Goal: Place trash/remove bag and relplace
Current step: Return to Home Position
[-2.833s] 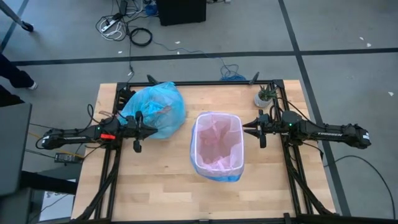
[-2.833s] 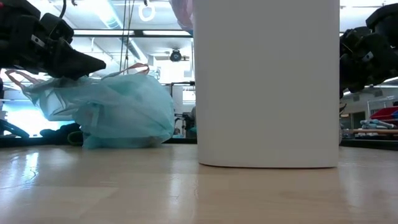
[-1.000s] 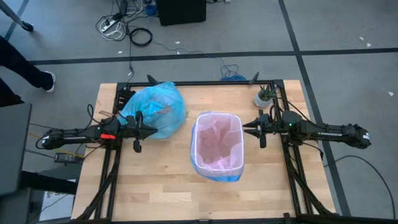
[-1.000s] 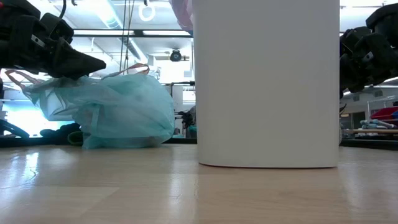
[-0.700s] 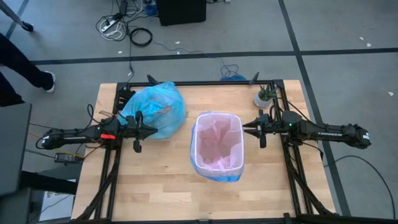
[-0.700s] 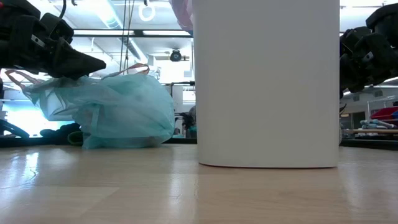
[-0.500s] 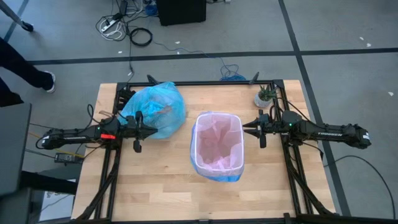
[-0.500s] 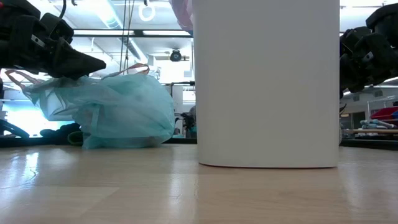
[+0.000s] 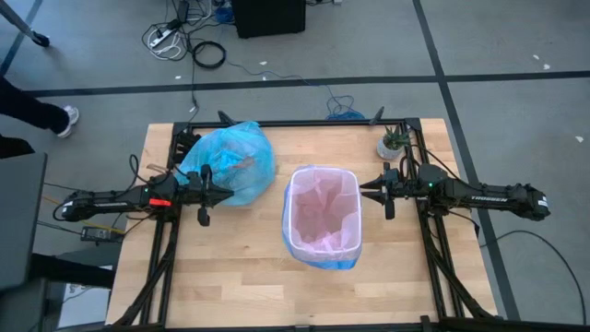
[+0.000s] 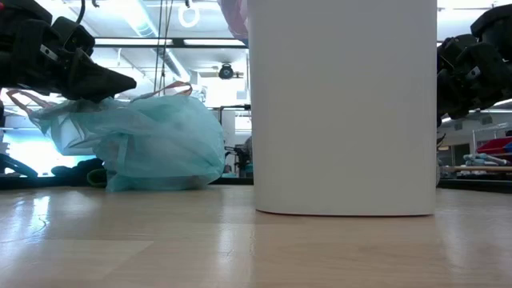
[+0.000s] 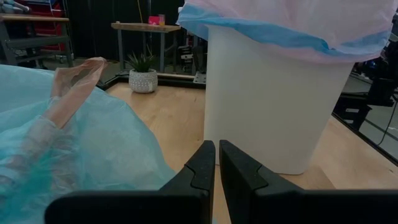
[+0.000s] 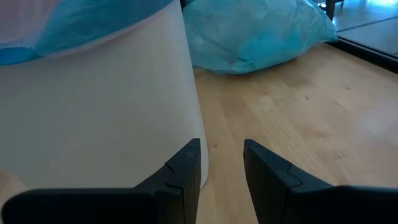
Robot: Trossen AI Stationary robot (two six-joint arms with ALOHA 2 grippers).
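Only person's shoe (image 9: 66, 115), upper left, moves. Old blue bag (image 9: 235, 159) out, pink bag (image 9: 323, 217) in bin (image 10: 344, 104). Empty left claw (image 11: 216, 146) closed, right claw (image 12: 222, 146) narrow gap. Job looks done.

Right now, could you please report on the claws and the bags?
Left claw shut, empty, beside bulging light-blue translucent plastic bag. Right claw open, beside white plastic bin. Pale pink translucent liner in bin. Small potted plant clear of arms.

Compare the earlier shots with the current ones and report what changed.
Only a person's shoe on the floor beyond the left arm's side of the table shifted a little. Nothing was grasped or released. The left gripper by the blue bag, the right gripper beside the bin, and its pink liner stayed put.
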